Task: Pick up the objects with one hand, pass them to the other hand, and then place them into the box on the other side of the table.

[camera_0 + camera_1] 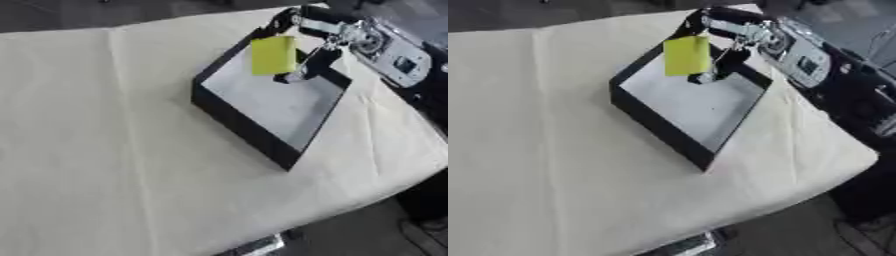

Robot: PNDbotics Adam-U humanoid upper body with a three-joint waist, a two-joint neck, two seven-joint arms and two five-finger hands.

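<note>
Fingers of my right hand [308,64] are pinched on the yellow cube, which hangs over the far corner of the shallow black box with a grey floor [234,119], near the table's far right edge. I judge this the placing step. I want to lower the cube until it sits low between the walls, then uncurl slowly so it drops flat. Left hand is out of sight.
</note>
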